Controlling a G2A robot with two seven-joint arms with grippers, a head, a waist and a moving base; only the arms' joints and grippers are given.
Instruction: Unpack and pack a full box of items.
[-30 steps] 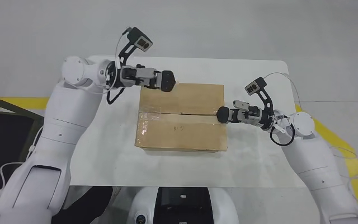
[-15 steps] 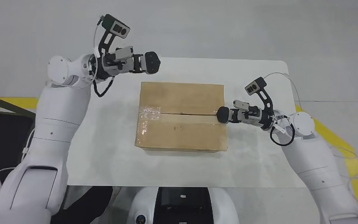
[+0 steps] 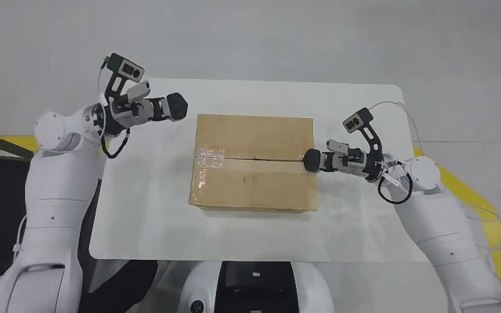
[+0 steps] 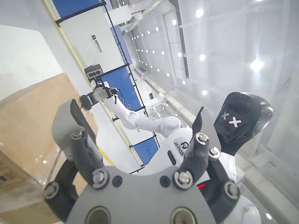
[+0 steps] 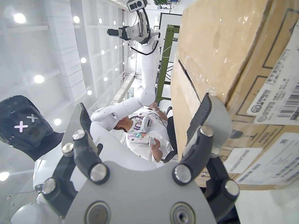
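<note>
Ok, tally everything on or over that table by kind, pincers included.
cardboard box: 1
pincers: 2, the left pincer and the right pincer
table: 1
Total: 4

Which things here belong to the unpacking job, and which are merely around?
Job: cardboard box, closed; clear tape over its seam; left gripper, open, off the box; right gripper, open, at the seam's end.
Merely around: white table under the box; yellow floor line.
</note>
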